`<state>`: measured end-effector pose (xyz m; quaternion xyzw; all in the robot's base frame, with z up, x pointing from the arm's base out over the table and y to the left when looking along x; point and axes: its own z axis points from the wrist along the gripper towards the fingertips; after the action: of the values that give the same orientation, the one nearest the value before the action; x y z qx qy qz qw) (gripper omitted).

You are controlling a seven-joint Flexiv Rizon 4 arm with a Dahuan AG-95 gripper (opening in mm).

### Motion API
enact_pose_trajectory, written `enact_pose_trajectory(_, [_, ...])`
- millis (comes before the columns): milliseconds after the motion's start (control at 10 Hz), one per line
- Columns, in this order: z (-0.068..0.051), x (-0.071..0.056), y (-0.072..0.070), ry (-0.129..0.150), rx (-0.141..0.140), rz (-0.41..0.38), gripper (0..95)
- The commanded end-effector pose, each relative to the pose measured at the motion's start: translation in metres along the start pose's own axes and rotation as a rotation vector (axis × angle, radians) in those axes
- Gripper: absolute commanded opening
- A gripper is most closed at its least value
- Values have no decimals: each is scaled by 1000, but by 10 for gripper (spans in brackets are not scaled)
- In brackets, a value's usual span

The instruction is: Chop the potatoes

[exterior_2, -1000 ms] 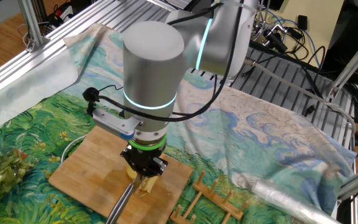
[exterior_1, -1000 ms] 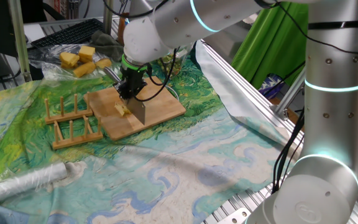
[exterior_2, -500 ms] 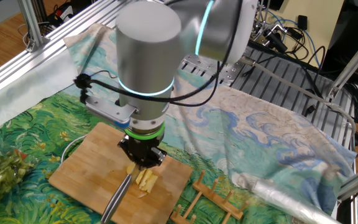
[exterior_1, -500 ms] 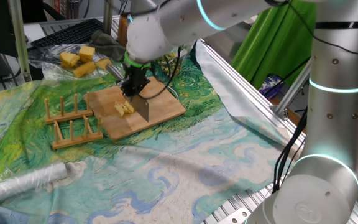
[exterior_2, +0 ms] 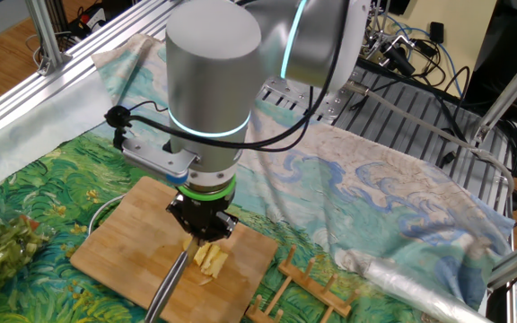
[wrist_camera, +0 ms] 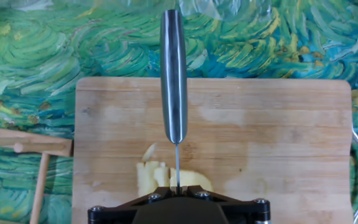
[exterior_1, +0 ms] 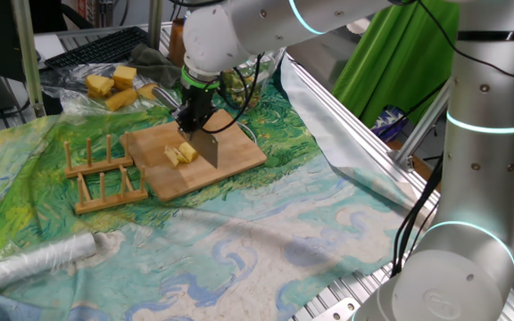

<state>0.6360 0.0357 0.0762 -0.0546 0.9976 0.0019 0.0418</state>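
Potatoes (wrist_camera: 166,177), apparently sliced, lie crosswise under the knife (wrist_camera: 173,74).

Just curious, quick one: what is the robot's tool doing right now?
Tool: closed, holding a knife over the sliced potatoes.

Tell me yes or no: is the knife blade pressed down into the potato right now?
No. In one fixed view the knife hangs from the claw with its edge clear above the potato slices on the wooden board.
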Motion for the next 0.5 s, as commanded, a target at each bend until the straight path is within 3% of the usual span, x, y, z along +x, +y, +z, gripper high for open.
enact_pose_trajectory(100, [1, 0, -1, 1, -2, -3, 0])
enact_pose_trajectory(300, [11, 0, -2, 0, -5, -7, 0])
enact_pose_trajectory(500, [40, -1, 5, -35, -10, 1, 0])
